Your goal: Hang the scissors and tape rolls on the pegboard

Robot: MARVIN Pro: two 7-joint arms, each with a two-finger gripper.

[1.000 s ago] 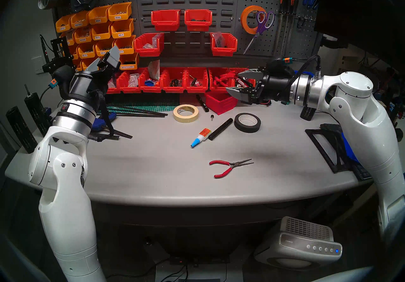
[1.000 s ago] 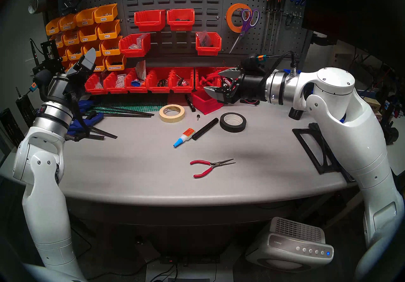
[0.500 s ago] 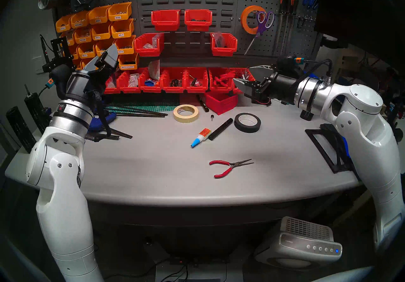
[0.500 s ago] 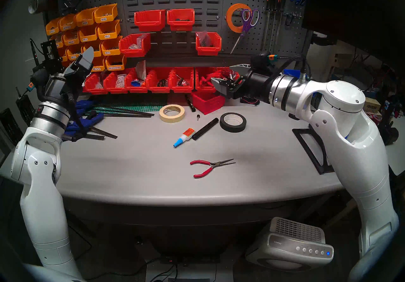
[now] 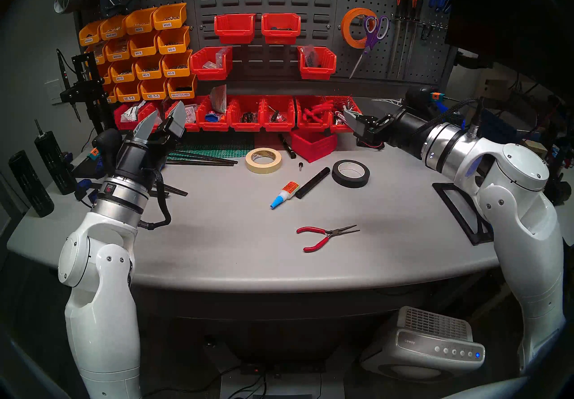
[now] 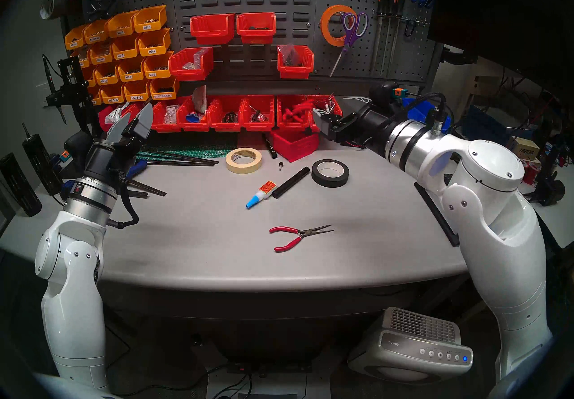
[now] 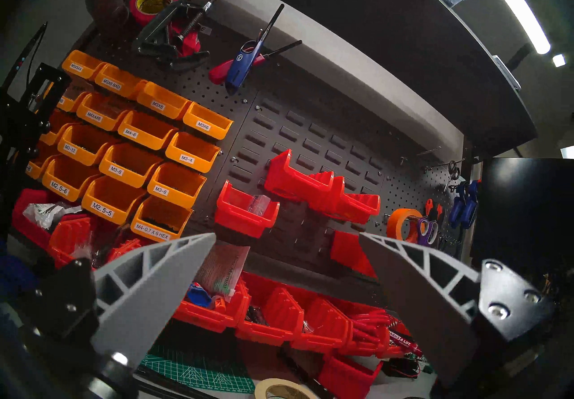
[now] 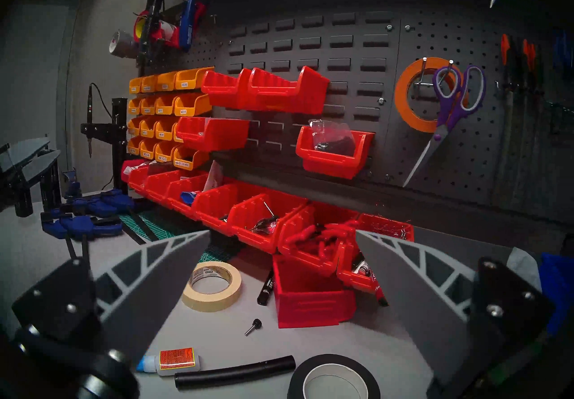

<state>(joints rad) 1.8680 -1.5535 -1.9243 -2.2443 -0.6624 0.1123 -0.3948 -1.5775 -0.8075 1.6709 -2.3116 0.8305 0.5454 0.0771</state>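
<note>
Matt grey perforated metal pegboard [image 5: 413, 57]

white labels on the yellow bins [image 7: 130, 153] beyond the left gripper [image 7: 287, 268] reading m3x8, m3x6, m4-6, m3-4, m3-8, m3-6, m2.5-5, "m4-0.7 x 6 hex", red marker [image 7: 403, 344] just left of the right gripper's fingers showing "marks a lot", air purifier [image 5: 435, 342] well below the right gripper [image 5: 369, 109] showing "coway"

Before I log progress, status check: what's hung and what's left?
Both end effectors, left and right, open, empty. Scissors and orange roll hang on pegboard. Cream roll on table, unobstructed.
</note>
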